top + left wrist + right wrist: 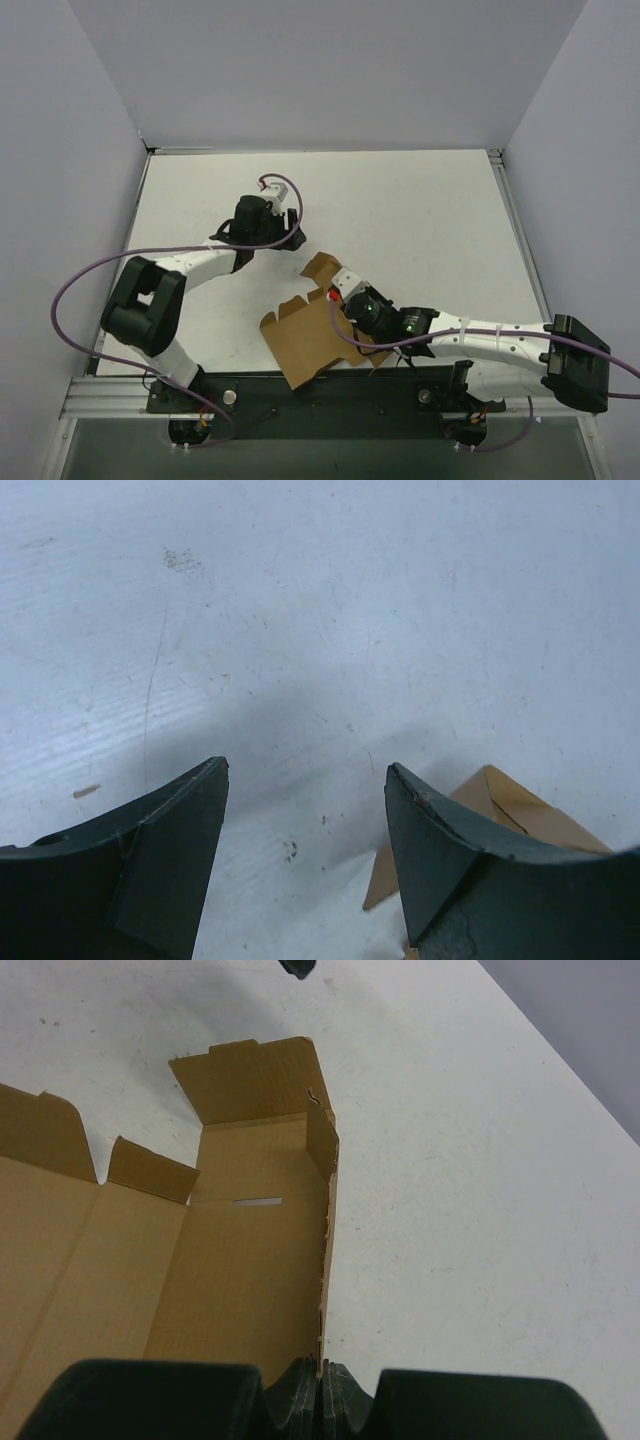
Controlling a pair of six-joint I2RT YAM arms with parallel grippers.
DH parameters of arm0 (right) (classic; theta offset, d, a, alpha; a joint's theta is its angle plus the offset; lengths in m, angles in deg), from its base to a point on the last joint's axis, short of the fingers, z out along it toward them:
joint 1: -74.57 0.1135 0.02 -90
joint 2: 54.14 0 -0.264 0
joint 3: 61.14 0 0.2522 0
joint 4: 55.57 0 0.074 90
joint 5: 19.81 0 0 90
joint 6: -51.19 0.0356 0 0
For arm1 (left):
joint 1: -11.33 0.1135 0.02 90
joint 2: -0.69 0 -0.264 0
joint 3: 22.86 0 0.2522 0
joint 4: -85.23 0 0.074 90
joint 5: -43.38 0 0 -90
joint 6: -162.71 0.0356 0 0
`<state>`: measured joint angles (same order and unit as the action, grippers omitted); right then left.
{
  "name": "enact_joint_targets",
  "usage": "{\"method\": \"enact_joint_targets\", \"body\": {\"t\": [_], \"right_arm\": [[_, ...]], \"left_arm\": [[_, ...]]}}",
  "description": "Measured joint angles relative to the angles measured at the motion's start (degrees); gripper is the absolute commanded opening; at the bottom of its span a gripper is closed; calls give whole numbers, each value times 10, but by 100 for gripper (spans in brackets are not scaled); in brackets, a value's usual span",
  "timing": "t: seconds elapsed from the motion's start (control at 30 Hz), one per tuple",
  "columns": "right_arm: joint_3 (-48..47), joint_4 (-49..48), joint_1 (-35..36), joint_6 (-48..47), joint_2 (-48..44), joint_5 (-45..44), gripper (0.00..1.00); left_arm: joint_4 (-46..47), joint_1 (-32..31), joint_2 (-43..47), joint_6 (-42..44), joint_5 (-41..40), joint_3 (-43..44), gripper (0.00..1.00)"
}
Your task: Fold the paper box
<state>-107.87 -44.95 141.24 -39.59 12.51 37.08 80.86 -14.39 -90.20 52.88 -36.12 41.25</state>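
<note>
Cardboard paper box (303, 343), brown and creased, pinched by right pincer (322, 1378); left pincer (306, 770) spread.

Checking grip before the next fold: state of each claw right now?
Left claw: open, holding nothing.
Right claw: closed on an edge of the paper box.

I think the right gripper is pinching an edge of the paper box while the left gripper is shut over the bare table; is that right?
Not quite: the left gripper is open, as the left wrist view shows. The right gripper does pinch the paper box edge.
</note>
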Motion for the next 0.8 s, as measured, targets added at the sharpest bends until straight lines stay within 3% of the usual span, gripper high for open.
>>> {"method": "enact_joint_targets", "body": {"t": [0.2,0.37,0.57,0.8], "right_arm": [[14,-37,13,-39,14,-7,0],[21,-64,14,-61,14,-7,0],[42,-99,13,-80,12,-10,0],[60,-116,12,-96,12,-25,0]], "left_arm": [[-2,4,-127,22,30,87,70],[-5,3,-180,43,77,118,67],[17,-5,-185,56,164,104,59],[130,-20,-154,30,230,-14,52]]}}
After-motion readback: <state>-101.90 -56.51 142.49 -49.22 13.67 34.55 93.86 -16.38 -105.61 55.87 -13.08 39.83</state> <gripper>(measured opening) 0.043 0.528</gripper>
